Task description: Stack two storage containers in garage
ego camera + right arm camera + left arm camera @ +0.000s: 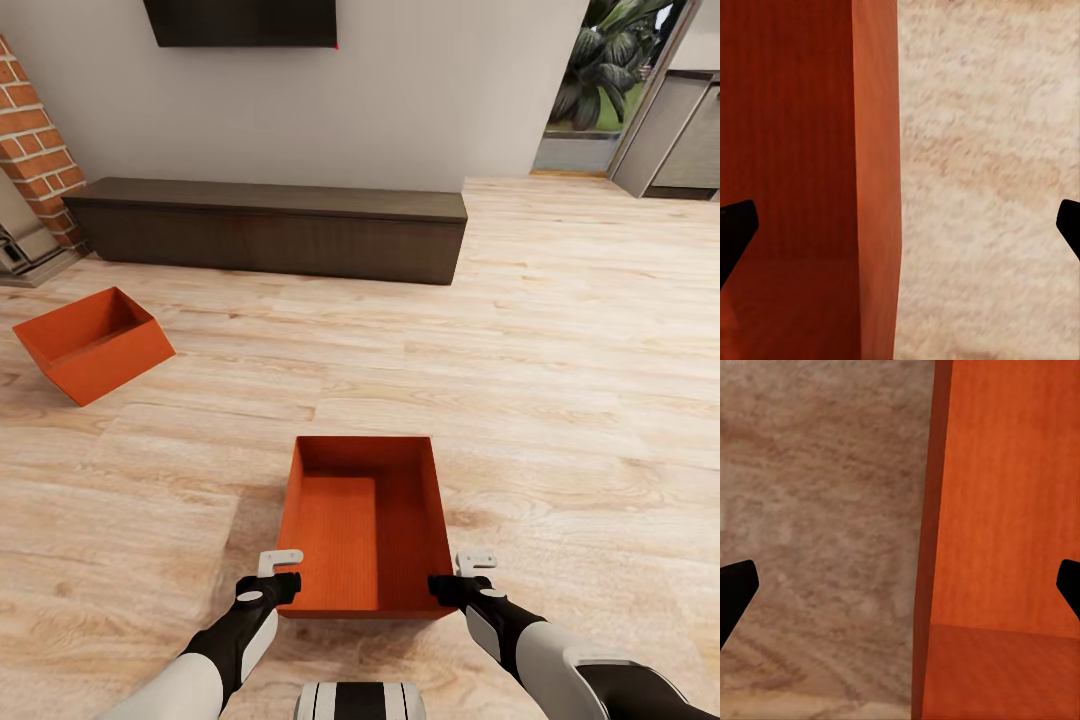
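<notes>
A home living room: light wood plank floor [560,330], a long, low dark media cabinet [270,228] against a plain white wall [420,90] beneath a wall-mounted television [240,22], and the brick edge of a fireplace [35,150] at left. A doorway (leafy green plants [610,60] beyond it) opens at right.

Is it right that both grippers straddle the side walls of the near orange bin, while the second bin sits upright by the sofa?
Not quite. The head view shows the second bin by the brick fireplace, not a sofa. The left gripper and right gripper do straddle the near bin.
</notes>
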Motion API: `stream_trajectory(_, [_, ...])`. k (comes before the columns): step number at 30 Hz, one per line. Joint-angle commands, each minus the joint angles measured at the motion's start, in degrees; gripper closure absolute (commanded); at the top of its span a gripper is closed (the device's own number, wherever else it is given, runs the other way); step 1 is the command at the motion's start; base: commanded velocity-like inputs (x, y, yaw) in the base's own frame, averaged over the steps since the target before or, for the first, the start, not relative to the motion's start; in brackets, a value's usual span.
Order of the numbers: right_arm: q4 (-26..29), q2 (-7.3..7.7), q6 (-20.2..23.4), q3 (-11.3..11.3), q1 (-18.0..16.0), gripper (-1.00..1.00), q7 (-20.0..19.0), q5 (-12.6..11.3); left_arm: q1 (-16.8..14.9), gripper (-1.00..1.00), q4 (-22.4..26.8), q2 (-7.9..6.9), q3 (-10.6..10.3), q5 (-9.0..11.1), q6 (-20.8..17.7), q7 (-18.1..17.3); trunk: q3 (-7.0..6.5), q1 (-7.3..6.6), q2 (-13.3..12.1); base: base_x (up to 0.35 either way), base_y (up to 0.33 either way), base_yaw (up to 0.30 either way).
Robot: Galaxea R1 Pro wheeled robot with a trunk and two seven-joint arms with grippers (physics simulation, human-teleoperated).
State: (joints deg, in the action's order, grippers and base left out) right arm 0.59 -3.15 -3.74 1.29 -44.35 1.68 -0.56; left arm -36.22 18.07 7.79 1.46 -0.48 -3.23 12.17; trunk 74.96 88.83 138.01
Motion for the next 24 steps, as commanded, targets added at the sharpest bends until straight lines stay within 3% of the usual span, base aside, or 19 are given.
stream_trajectory(1, [-0.1, -0.02, -0.2, 0.1, 0.0, -1.0, 0.2, -0.1, 0.0, -1.0, 0.1, 0.03, 0.2, 0.0, -0.4, 0.1, 0.04, -0.01, 0.0, 0.0, 0.0, 0.0])
stream_trajectory(11, [-0.1, -0.02, -0.6, 0.1, 0.0, -1.0, -0.3, -0.1, 0.0, -1.0, 0.1, 0.03, -0.3, -0.2, -0.2, -0.1, 0.04, -0.01, 0.0, 0.0, 0.0, 0.0])
stream_trajectory(19, [-0.1, -0.02, -0.6, 0.1, 0.0, -1.0, -0.6, -0.2, 0.0, -1.0, 0.0, 0.08, -6.3, -0.1, 0.1, -0.2, 0.04, -0.01, 0.0, 0.0, 0.0, 0.0])
stream_trajectory(23, [-0.1, -0.02, -0.7, 0.1, 0.0, -1.0, -0.6, -0.2, 0.0, -1.0, 0.0, 0.08, -7.0, 0.0, 0.2, -0.1, 0.04, -0.01, 0.0, 0.0, 0.0, 0.0])
stream_trajectory(24, [-0.1, -0.02, -0.7, 0.1, 0.0, 1.0, -0.6, -0.2, 0.0, 1.0, 0.0, 0.05, -7.0, 0.1, 0.2, 0.0, 0.04, -0.01, 0.0, 0.0, 0.0, 0.0])
